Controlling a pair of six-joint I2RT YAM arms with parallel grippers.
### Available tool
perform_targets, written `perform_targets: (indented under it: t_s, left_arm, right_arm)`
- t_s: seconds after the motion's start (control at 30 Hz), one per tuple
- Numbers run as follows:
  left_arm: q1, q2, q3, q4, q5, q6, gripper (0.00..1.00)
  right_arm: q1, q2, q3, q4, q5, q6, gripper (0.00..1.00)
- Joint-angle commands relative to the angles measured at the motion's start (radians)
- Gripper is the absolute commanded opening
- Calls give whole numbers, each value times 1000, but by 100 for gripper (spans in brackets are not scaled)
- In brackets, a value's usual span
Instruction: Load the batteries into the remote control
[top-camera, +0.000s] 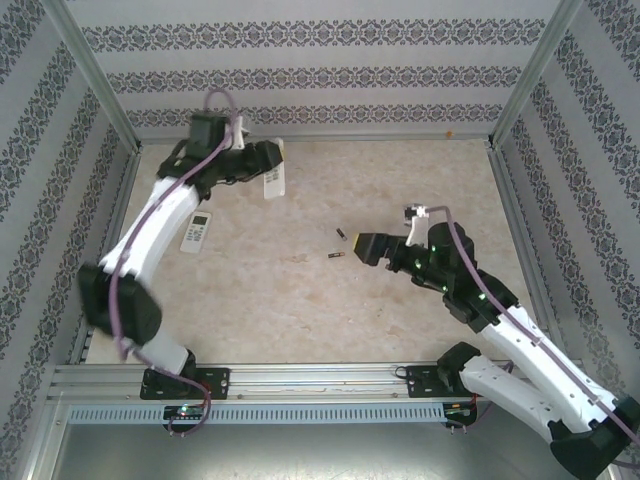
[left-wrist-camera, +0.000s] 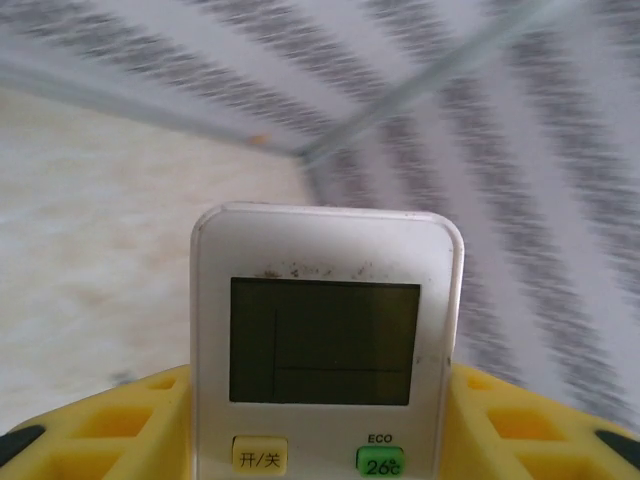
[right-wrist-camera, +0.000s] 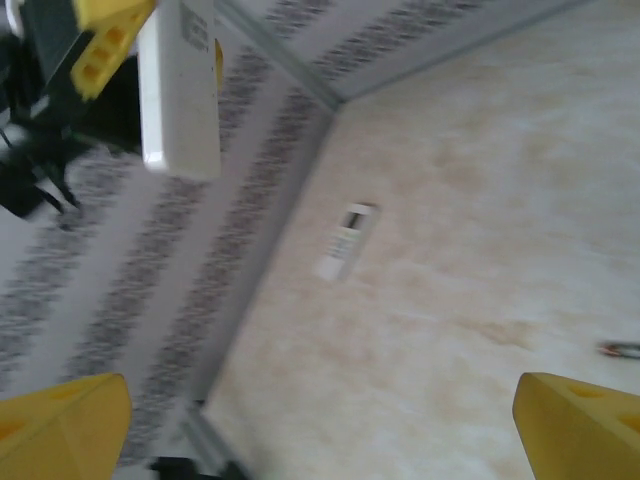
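Aloft, left pincer (left-wrist-camera: 320, 420) grips white remote (left-wrist-camera: 325, 340) (display dark).

Remote A (left-wrist-camera: 325, 330): white, dark blank display, yellow and green buttons below it, specks above it. Clamped in left tool (top-camera: 263, 170), off the desk (top-camera: 290, 310), near the far-left corner. Remote B (top-camera: 197, 232): white, flat, face up, left side of desk. Far battery (top-camera: 341, 234) and near battery (top-camera: 336, 256): small dark cylinders on their sides mid-desk, close but apart.
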Motion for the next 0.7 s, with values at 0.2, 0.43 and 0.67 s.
perform_targets:
  t_s: [0.2,0.43,0.67]
  left_arm:
    - [-118,-108,-197,613,147,-465,35]
    - [-228,-103,-157,658,124,-483,35]
    - [-256,-85,-154,671,98,-495,35]
  right_arm:
    - [83,195,181,358,-230,258,98]
    - [128,260,213,453,-235,293,97]
    - [136,242,229,454,-210,246,49]
